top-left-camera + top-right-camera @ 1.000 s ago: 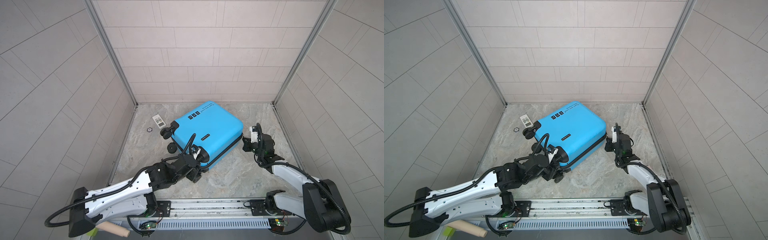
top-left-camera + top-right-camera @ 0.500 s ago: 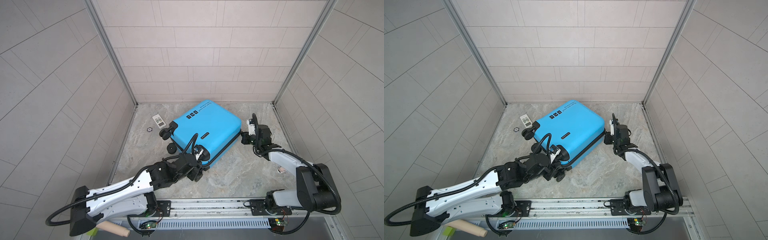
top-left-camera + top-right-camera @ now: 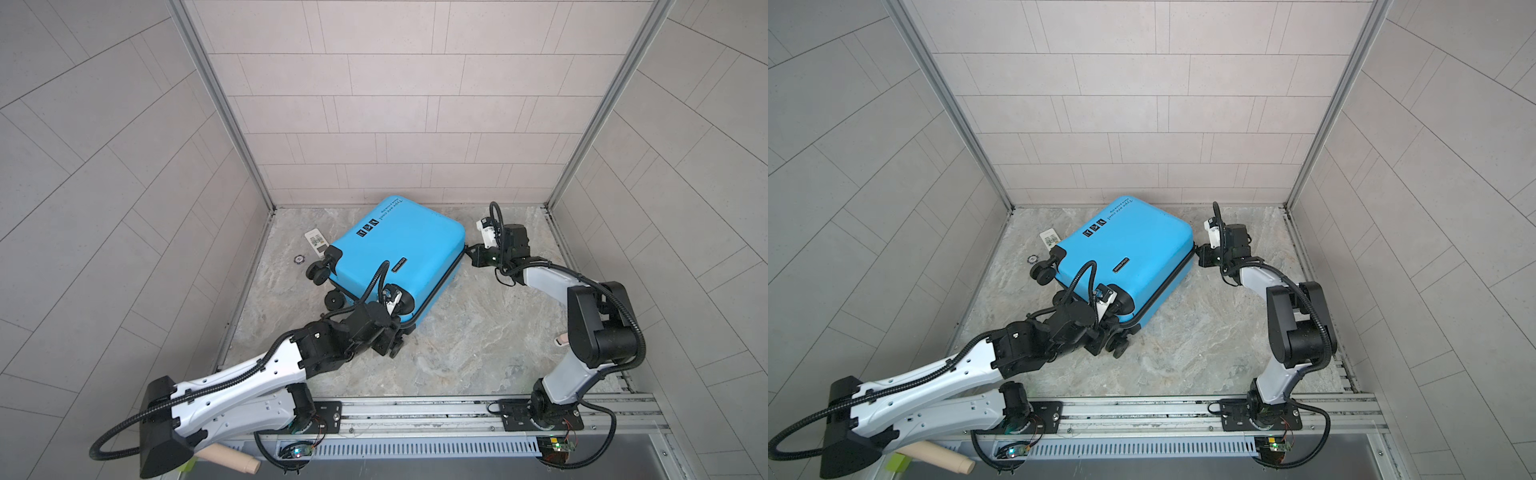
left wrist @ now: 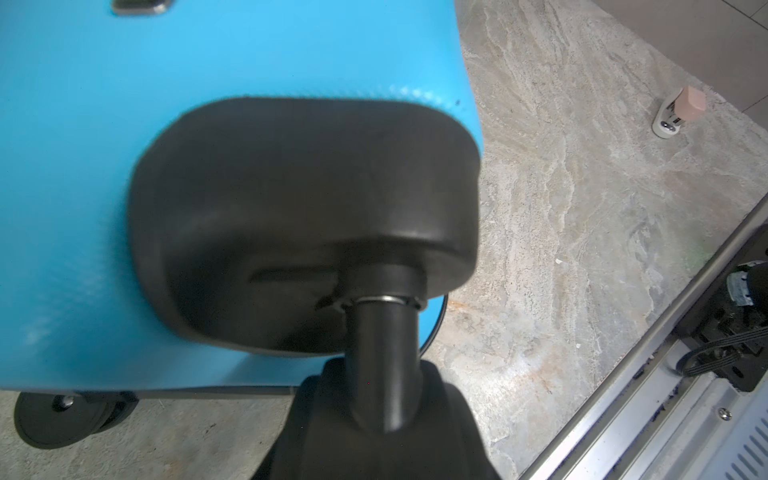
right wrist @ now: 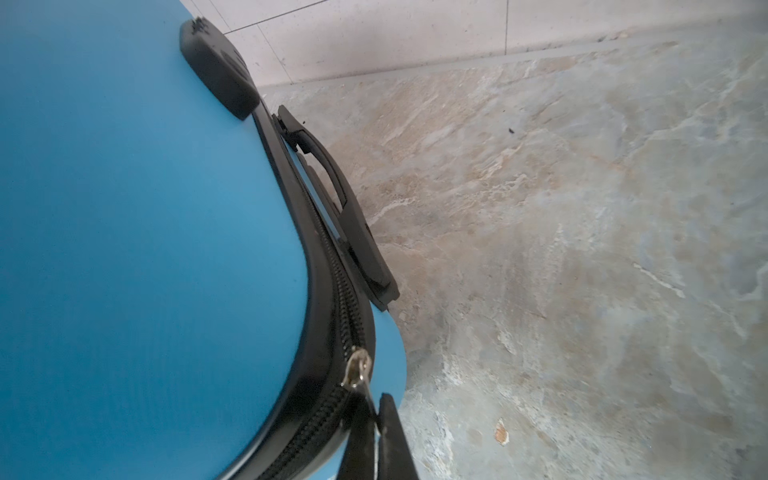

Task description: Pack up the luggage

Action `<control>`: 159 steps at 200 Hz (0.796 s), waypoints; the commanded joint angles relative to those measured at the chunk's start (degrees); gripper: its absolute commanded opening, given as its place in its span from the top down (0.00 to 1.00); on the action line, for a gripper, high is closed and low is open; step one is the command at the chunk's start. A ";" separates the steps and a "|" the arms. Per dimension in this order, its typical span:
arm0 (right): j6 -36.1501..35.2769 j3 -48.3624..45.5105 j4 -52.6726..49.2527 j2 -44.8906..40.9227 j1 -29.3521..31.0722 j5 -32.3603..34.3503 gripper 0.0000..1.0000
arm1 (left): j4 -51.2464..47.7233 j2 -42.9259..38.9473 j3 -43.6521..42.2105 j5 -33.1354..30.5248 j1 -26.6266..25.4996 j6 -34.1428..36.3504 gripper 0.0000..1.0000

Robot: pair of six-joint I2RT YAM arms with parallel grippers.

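Luggage: closed, lying flat.
I log the bright-blue hard-shell luggage [image 3: 399, 253] flat on one shell on the stone floor [image 3: 478, 332] near the back wall [image 3: 395, 124], diagonal in both top views. Black wheels [image 3: 318, 274] point left-front, black carry handle [image 5: 332, 178] is at the opposite end, and the silver zipper pull [image 5: 356, 371] sits at a rounded corner.

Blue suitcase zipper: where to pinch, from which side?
Pinch the metal pull tab at the rounded corner of the suitcase, coming from outside the shell. It juts clear of the zipper band; the right gripper is shut on it that way.
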 commanded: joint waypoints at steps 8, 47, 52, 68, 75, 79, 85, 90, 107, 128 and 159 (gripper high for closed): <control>1.60 6.11 8.76 1.88 -10.27 19.22 1.00 | -10.64 -3.56 0.98 7.24 -3.01 2.70 1.00; 2.42 4.81 10.11 1.57 -12.86 20.30 1.00 | -10.88 -2.87 2.70 1.98 -8.95 5.38 1.00; 2.81 4.29 11.02 1.05 -13.02 20.51 1.00 | -10.85 -2.20 3.12 1.22 -10.43 6.06 1.00; 3.82 3.69 14.47 0.58 -13.18 21.90 1.00 | -11.96 1.43 5.47 0.03 -14.33 7.74 1.00; 4.28 4.96 14.74 1.65 -13.14 21.99 1.00 | -12.72 3.46 6.38 0.40 -15.45 8.30 1.00; 4.63 6.13 14.28 2.27 -13.14 22.03 1.00 | -13.11 4.53 6.89 0.76 -15.82 8.53 1.00; 5.47 8.37 12.47 3.55 -12.98 23.57 1.00 | -13.48 6.01 7.51 1.78 -16.27 9.06 1.00; 7.02 10.27 9.97 4.45 -12.89 26.44 1.00 | -13.80 7.09 7.99 2.69 -16.54 9.40 1.00; 13.61 12.36 8.41 6.68 -13.21 32.07 1.00 | -13.91 9.96 9.17 4.70 -16.88 9.93 1.00; 17.51 12.34 11.11 7.78 -13.44 33.58 1.00 | -12.75 11.44 9.39 6.45 -17.23 10.24 1.00; 12.97 14.67 6.06 7.82 -13.49 32.62 1.00 | -11.29 10.22 8.16 6.24 -17.33 9.14 1.00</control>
